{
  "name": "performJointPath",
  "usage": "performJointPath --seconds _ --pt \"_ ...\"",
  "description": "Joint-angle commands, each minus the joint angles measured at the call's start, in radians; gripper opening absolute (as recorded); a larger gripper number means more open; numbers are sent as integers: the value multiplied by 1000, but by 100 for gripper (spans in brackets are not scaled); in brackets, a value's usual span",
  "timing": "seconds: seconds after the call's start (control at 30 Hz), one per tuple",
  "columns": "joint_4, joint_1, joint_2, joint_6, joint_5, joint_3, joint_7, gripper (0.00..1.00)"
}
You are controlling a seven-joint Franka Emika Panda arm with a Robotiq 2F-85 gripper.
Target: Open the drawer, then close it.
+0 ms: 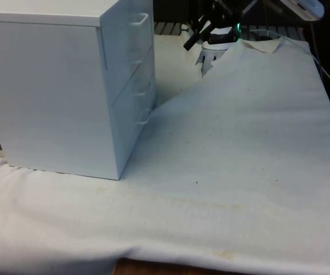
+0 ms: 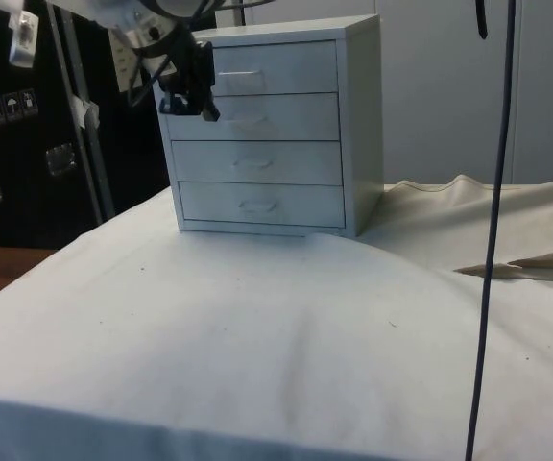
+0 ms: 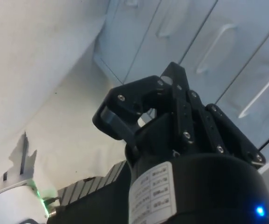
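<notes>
The white chest of drawers [image 1: 56,97] stands at the front view's left, its handles [image 1: 140,22] facing the robot's side. In the side view all four drawer fronts [image 2: 257,115] sit flush and closed, each with a thin white handle [image 2: 238,74]. My black gripper [image 2: 205,108] hangs in the air before the chest's left edge, level with the top two drawers and apart from them. It also appears beyond the chest [image 1: 190,43]. In the wrist view the fingertips [image 3: 172,77] meet, shut on nothing, with the drawer fronts [image 3: 246,60] just beyond.
The white cloth [image 1: 239,149] lies in a raised fold running from the chest towards the robot. A black cable [image 2: 492,240] hangs down at the side view's right. The cloth's front edge [image 1: 171,260] drops off the table.
</notes>
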Motion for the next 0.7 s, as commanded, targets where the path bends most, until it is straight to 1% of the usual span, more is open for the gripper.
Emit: performJointPath --seconds 0.0,0.03,0.07,0.13,0.33,0.37,0.4,0.6,0.63,0.67 --pt "-2 -3 -5 12 11 6 -14 0" --pt "-2 -3 -5 15 13 7 -17 0" --pt "0 0 0 7 3 1 -6 0" --pt "-1 -4 -4 22 17 9 -28 0" --pt "1 -4 -4 32 23 15 -46 0" --pt "1 0 0 27 12 10 -33 0" --pt "1 -4 -4 34 24 16 -49 0" --pt "3 -4 -3 47 31 21 -76 0" --pt "5 0 0 40 22 16 -69 0" --pt "3 -4 -3 51 32 22 -82 0"
